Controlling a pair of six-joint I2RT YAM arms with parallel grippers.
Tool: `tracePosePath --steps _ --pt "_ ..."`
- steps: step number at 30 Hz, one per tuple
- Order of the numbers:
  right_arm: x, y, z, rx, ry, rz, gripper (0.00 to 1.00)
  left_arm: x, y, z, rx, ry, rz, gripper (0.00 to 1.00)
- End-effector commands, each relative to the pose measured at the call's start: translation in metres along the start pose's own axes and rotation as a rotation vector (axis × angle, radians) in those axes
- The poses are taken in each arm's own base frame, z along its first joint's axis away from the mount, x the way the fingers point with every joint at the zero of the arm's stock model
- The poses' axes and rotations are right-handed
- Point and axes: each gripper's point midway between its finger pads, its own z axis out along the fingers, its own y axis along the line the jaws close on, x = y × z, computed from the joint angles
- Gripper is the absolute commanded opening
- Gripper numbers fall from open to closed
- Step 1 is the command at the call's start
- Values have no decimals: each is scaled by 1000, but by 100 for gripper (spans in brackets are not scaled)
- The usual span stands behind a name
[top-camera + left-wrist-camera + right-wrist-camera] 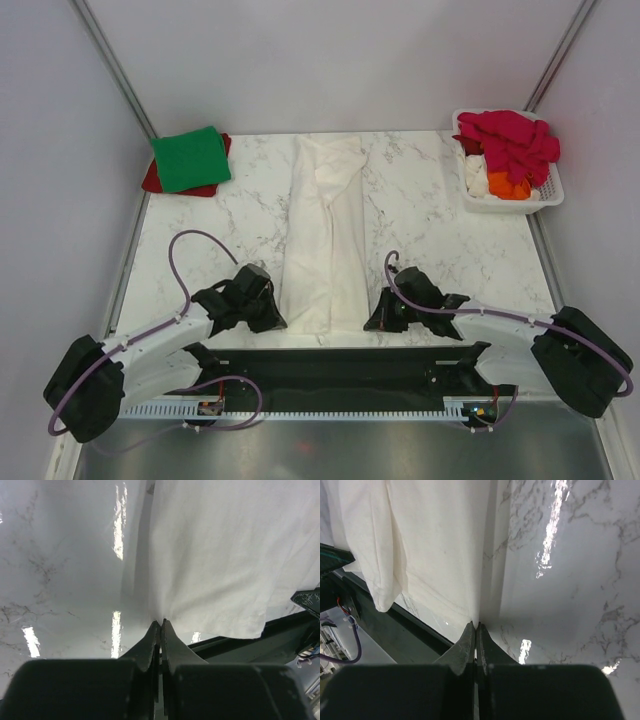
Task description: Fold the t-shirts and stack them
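Note:
The white t-shirt (325, 235) lies folded lengthwise into a long strip down the middle of the table; its red print is hidden. My left gripper (272, 318) is shut on its near left corner, seen in the left wrist view (162, 621) with the white cloth (220, 555) running ahead. My right gripper (373, 320) is shut on the near right corner, seen in the right wrist view (476, 625) with the cloth (435, 540) beyond. A folded green shirt (190, 157) lies on a red one (152, 180) at the back left. Magenta (510, 140) and orange (508, 186) shirts fill the basket.
The white slatted basket (548, 195) stands at the back right corner. The black rail (340, 365) of the arm mount runs along the table's near edge, just below the shirt's hem. Grey walls close in both sides.

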Motion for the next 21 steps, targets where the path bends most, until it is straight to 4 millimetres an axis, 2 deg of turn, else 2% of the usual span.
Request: tracePosePath --steps 1,5,6,7,9,10,12,13,14,15,16,17,18,20,21 --pt "3 -7 -7 31 -10 10 0 1 -24 -9 102 1 -1 2" --pt "3 0 -24 26 -51 15 0 6 -28 -23 106 -3 -8 2" --pt "6 -5 -27 48 -48 26 0 5 -30 -28 115 -10 -8 2" --pt "1 3 -34 25 -74 19 0 4 -31 -32 115 -13 -6 2" --pt "0 3 -42 44 -77 16 0 -2 -39 -43 128 -26 3 2" --pt "-10 15 -48 23 -112 4 0 -4 -41 -47 128 -30 9 2" --pt "-19 22 -55 37 -132 -20 0 -17 -64 -60 173 -59 13 2" --pt "-32 35 -60 32 -164 -36 0 -19 -62 -63 141 -60 36 2" --pt "-37 36 -63 56 -172 -44 0 -32 -71 -76 133 -100 59 2" --pt "-43 40 -65 67 -185 -59 0 -35 -68 -81 96 -101 88 2" --pt "-56 53 -68 69 -208 -88 0 -43 -69 -82 62 -116 101 2" --pt "-64 52 -70 104 -230 -102 0 -56 -84 -94 80 -148 116 2" --pt "-78 69 -77 86 -261 -122 0 -67 -84 -98 56 -176 138 2" --pt "-94 68 -75 148 -276 -159 0 -84 -98 -102 52 -190 158 3" --pt "-103 72 -76 158 -287 -170 0 -94 -99 -103 42 -199 174 3"
